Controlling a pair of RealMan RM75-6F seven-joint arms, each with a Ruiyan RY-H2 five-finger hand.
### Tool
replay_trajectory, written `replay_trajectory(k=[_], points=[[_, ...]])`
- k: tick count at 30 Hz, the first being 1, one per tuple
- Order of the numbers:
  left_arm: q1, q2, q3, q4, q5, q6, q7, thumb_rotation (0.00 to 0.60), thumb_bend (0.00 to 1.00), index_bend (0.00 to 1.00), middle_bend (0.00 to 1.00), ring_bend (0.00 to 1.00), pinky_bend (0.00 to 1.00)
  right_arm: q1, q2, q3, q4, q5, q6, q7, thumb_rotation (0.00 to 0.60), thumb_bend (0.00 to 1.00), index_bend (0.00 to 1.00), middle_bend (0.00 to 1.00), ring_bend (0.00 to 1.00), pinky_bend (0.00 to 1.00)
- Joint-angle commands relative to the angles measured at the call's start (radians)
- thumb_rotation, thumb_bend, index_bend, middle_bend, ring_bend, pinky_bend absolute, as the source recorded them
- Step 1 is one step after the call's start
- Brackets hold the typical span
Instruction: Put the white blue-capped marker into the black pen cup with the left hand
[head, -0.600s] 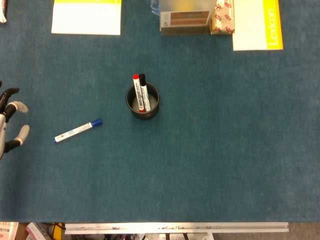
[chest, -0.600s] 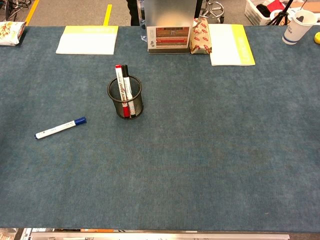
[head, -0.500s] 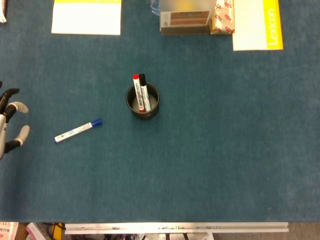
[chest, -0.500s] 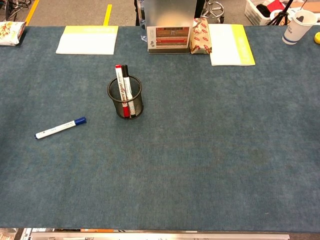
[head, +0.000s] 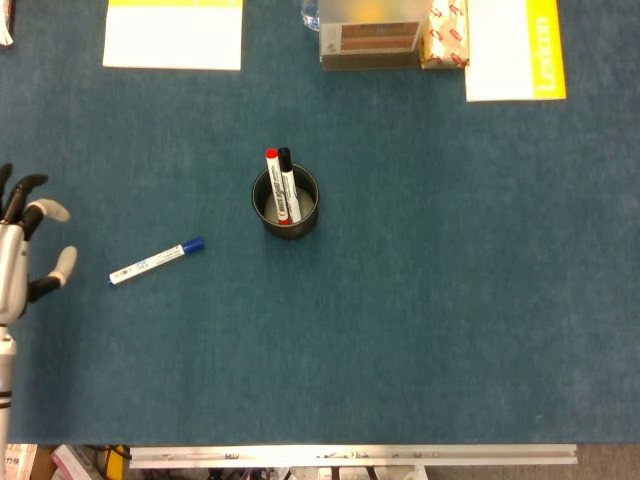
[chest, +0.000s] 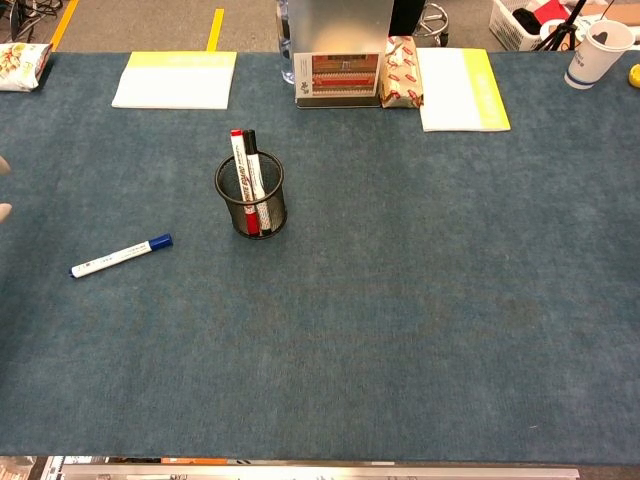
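The left hand (head: 22, 250), fingers spread and empty, could roll the white blue-capped marker (head: 156, 261) away from the black mesh pen cup (head: 285, 202).

Blue-carpeted table (head: 450, 300) carries marker (head: 156, 261), pen cup (head: 286, 203), books (head: 172, 33).

A blue cloth (head: 450, 300) covers the table. A red-capped marker (head: 273, 175) and a black-capped marker (head: 287, 175) stand touching, to the right of the left hand (head: 20, 255) and well apart from it; far ahead of the hand lies a yellow-and-white pad (head: 172, 35); further right along that far edge sit a metal box (head: 370, 40), a red-and-white packet (head: 447, 35) touching it, and a yellow-edged book (head: 515, 50); a paper cup (chest: 600, 50) stands at the far right corner.
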Motion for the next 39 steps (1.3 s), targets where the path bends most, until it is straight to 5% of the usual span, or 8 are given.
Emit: replay_trajectory(k=[1,11,28,35,39], points=[[-0.029,-0.011,-0.017,-0.05,-0.031,-0.05,0.051,0.6,0.27,0.43,0.2,0.07,0.14,-0.006,0.007,0.001,-0.005,-0.004,0.014,0.005,0.6,0.0,0.3,0.25,0.22,0.38],[-0.099,-0.054,-0.083,-0.202,-0.237,-0.155,0.311,0.6,0.27,0.45,0.18,0.06,0.14,-0.033,0.029,0.003,-0.029,-0.025,0.075,0.011,0.6,0.0,0.3,0.25,0.22,0.38],[-0.201,-0.154,-0.085,-0.229,-0.407,-0.185,0.599,0.599,0.27,0.44,0.13,0.02,0.13,-0.054,0.045,0.007,-0.043,-0.03,0.106,0.018,0.6,0.0,0.3,0.25,0.22,0.38],[-0.214,-0.199,-0.074,-0.236,-0.415,-0.155,0.631,0.366,0.27,0.44,0.13,0.02,0.13,-0.052,0.048,0.01,-0.042,-0.028,0.1,0.029,0.6,0.0,0.3,0.25,0.22,0.38],[-0.217,-0.217,-0.061,-0.235,-0.42,-0.143,0.649,0.364,0.27,0.44,0.13,0.02,0.13,-0.05,0.052,0.012,-0.041,-0.027,0.097,0.043,0.6,0.0,0.3,0.25,0.22,0.38]])
